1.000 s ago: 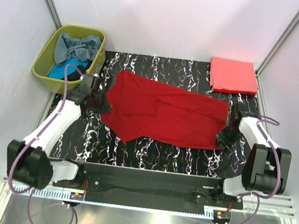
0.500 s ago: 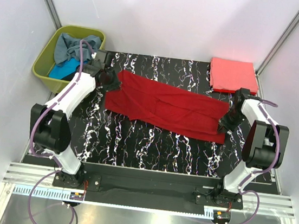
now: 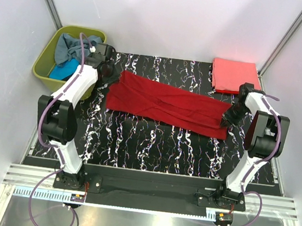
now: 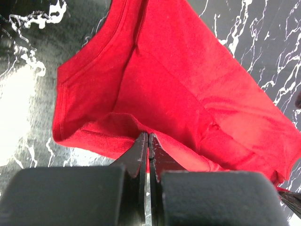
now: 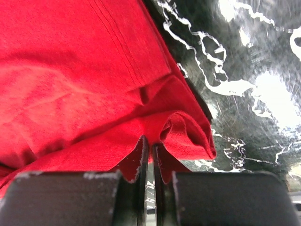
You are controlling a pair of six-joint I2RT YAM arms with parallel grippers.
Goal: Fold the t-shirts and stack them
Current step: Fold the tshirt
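The tabletop (image 3: 153,141) is black with white marble veining. A dark red t-shirt (image 3: 163,104) lies across its middle as a long folded band, slanting from the far left toward the right edge. A coral-pink t-shirt (image 3: 235,76), folded square, sits in the far right corner, apart from it.

- The top external view sits high above and behind the left gripper (image 3: 111,78) and the right gripper (image 3: 226,121), facing down on the whole table (image 3: 137,139).
- The left wrist view sits close behind its own fingertips, looking ahead past them onto the dark red t-shirt (image 4: 188,84).
- The right wrist view does likewise; all three views share that shirt.
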